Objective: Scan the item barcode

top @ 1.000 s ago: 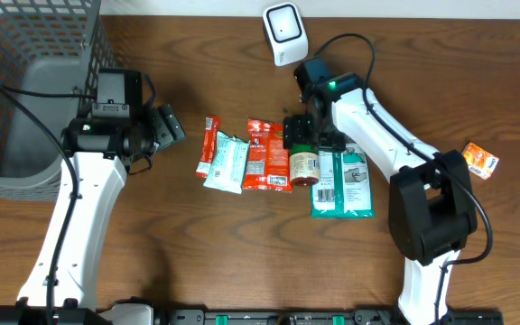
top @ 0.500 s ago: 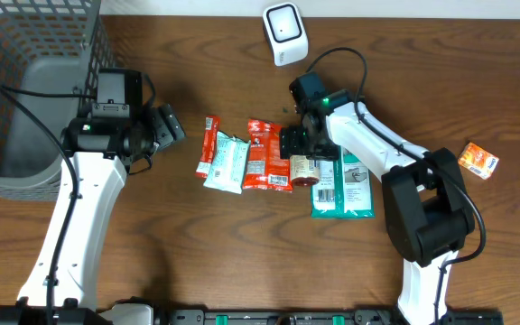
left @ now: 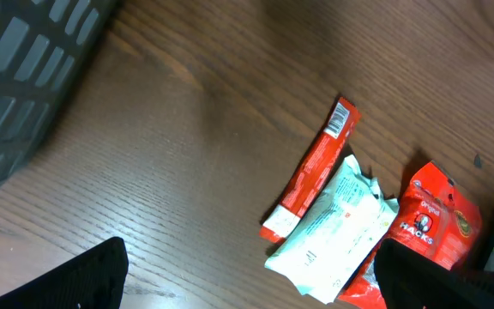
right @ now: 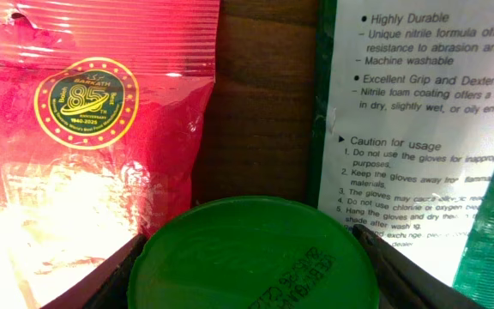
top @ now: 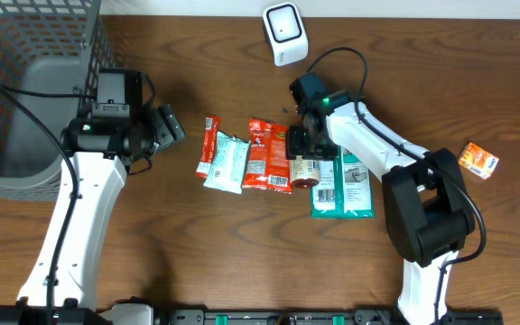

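The dark, wood-grain table (top: 242, 244) carries a loose row of packets at its middle. Since a second ago the right arm has folded in towards the row, and the right gripper (top: 299, 149) has narrowed from a wide spread. Its dark fingers (right: 114, 279) now lie against both sides of the jar's round green lid (right: 251, 257), which fills the gap between them. The jar (top: 303, 168) stands upright. It sits between a glossy red packet (top: 266, 155) and a flat green-and-white glove pack (top: 343, 185), touching or overlapping both.

The left arm has not moved. The left gripper (top: 168, 126) stands spread wide and empty over bare wood, just beside the wire basket (top: 25, 54).

A crinkled white wrapper (top: 226, 162) overlaps a thin red bar (top: 208, 144) left of the red packet. The white scanner (top: 284, 33) stands at the far edge, well apart from the jar. A small orange packet (top: 479, 160) lies alone to the right.
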Available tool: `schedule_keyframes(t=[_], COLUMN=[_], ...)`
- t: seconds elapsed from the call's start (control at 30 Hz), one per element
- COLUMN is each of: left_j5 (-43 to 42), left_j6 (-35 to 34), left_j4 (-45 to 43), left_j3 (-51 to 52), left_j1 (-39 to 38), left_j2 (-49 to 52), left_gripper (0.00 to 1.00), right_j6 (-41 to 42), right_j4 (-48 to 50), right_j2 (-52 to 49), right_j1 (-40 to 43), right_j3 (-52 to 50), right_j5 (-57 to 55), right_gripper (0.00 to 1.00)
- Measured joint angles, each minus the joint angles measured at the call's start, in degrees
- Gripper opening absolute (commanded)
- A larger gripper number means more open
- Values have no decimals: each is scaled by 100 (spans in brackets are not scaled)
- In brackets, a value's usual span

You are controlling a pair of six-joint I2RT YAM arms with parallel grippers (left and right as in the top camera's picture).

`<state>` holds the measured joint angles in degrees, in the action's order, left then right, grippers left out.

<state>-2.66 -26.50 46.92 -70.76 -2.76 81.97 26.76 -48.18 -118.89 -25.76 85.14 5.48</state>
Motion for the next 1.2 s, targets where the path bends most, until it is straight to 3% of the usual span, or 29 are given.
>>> schedule_keyframes(t=[0.47,0.7,0.83,1.2], left_j5=[0,0,0,0], left_j6=[0,0,0,0], left_j4=[0,0,0,-2], left_j3=[0,0,0,0], left_j1=[0,0,0,0], left_j2=[0,0,0,0], left_gripper=[92,92,92,92], right_j6=[-26,-44,-68,92], right_j4=[-63,-225,-234,-208], right_j2=[94,776,988,1211], right_j1=[0,0,0,-376], right_j3=[0,-4,-4,-9], right_j5=[-55,-179,-289,-1491], right_gripper=[51,47,38,38])
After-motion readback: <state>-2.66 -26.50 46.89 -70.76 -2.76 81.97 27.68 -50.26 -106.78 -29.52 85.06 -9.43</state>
